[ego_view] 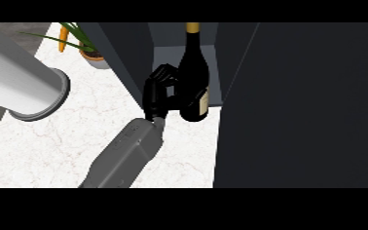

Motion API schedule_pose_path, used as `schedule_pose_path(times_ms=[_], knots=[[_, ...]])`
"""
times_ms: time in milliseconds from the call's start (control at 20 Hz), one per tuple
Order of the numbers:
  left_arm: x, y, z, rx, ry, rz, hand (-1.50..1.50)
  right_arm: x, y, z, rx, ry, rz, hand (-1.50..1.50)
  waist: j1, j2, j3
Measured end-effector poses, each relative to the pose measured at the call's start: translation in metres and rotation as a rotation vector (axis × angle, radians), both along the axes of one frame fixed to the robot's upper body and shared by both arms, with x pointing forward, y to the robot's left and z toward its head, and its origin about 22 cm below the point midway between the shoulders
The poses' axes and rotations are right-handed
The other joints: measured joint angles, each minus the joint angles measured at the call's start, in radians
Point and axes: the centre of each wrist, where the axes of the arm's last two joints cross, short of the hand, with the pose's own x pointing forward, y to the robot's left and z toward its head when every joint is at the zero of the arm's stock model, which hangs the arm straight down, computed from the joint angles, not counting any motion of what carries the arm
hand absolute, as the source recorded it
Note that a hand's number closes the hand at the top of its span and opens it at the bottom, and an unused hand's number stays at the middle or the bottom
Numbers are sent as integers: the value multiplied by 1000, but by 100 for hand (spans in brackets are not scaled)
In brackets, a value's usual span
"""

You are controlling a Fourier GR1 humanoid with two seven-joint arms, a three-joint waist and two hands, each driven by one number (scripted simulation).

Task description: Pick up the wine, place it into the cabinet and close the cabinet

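Wine bottle at cabinet opening — left hand on its left side, fingers curled round body, gripping.

Black wine bottle, seemingly gold-capped.

Wine bottle stands at cabinet opening, robot hand left of it, plant farther left.

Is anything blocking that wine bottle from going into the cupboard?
Nothing visible does. The wine bottle, held by the fingers of the left hand, is already at the mouth of the open cabinet. The cabinet door is swung out to the right, and the potted plant stands off to the left.
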Motion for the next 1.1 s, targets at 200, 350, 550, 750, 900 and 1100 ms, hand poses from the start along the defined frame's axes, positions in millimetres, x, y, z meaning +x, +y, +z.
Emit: schedule_pose_path(times_ms=[200, 350, 550, 750, 900, 1100], knots=[[15, 2, 3, -5, 14, 9, 150, -1, -3, -3, 1, -3, -2, -150, -2, 1, 0], [24, 4, 4, -6, 23, 23, 150, -2, -4, -4, -3, -6, 4, -150, -6, 2, 0], [36, 3, 9, 7, 51, 48, 150, 0, -5, -5, 0, -11, 8, -150, -7, 5, 0], [47, 4, 16, 23, 78, 68, 150, -1, -3, -6, 12, 0, 13, -150, -3, 8, -1], [55, 5, 20, 45, 90, 86, 150, 0, -1, -6, 19, -1, 22, -150, -4, 11, -1], [67, 15, 25, 127, 76, 125, 150, 0, 1, -7, 26, 4, 28, -150, -5, 12, -1]])
